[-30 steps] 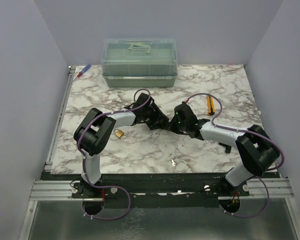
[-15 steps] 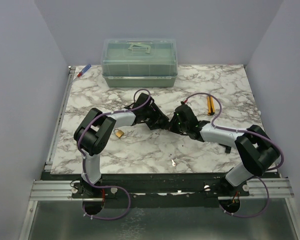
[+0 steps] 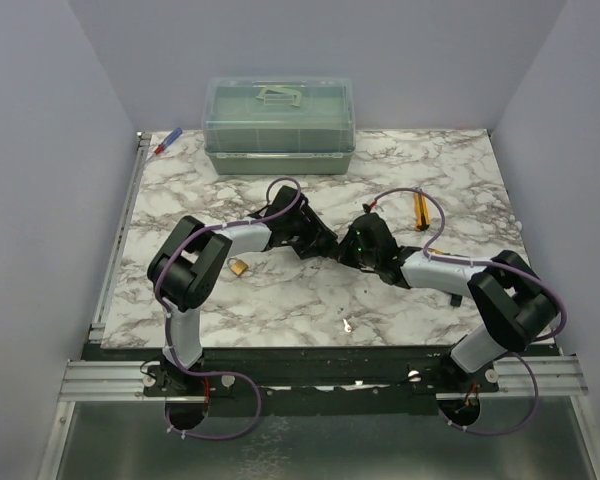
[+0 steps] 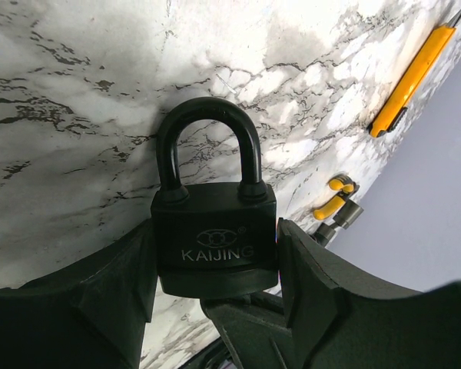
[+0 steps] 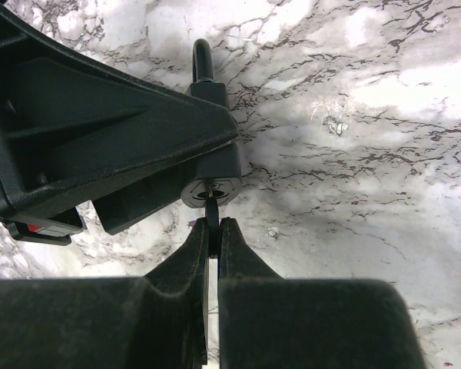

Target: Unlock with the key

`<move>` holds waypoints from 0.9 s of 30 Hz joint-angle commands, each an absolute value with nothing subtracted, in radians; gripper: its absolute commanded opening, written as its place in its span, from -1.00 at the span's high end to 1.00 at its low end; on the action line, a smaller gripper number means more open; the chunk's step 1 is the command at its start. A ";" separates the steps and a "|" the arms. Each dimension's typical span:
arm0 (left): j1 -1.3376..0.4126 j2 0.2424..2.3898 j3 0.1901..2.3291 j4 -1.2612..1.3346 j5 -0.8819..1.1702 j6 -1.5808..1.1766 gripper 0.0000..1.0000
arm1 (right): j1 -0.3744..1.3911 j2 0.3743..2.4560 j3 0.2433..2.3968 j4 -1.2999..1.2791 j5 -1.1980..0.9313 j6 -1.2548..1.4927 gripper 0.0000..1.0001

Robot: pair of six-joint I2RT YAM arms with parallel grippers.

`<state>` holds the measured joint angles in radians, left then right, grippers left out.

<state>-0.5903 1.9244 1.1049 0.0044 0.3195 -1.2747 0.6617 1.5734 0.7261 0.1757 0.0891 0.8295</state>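
Gripping the black padlock point(image 4: 213, 219) by the flat sides of its body, the left gripper point(image 4: 215, 247) has a finger point(image 4: 123, 284) pressed against each side, with the looped shackle pointing away from the wrist. The lock is near the middle of the marble worktop point(image 3: 280, 300); whether it touches the surface I cannot tell.

The right gripper point(image 5: 213, 231) meets it from the opposite side, its fingers pressed together on the key point(image 5: 213, 211). The key's black head is pinched between the tips, and its thin blade meets the round keyway on the underside of the lock body. The blade seems to be inside the slot, though how deep is not clear from the right wrist view.

A small brass padlock point(image 3: 239, 266) lies on the worktop just beside the left arm, toward the left edge. An orange utility knife point(image 4: 412, 77) lies toward the right edge. A clear lidded box point(image 3: 279, 125) stands at the far edge. A small silvery object point(image 3: 348, 325) lies near the near edge.
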 commanded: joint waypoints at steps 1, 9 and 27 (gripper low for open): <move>-0.666 1.896 1.092 -0.081 0.462 -1.269 1.00 | 0.639 1.591 0.709 0.316 0.209 0.839 0.99; -0.678 1.857 1.072 -0.081 0.428 -1.266 1.00 | 0.639 1.562 0.641 0.377 0.187 0.852 0.99; -0.736 1.733 1.070 -0.114 0.279 -1.237 1.00 | 0.639 1.444 0.474 0.700 0.127 0.757 0.99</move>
<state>-0.6708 1.8317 1.0710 -0.0532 0.1768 -1.2560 0.6617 1.4822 0.4835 0.5121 0.0391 0.8089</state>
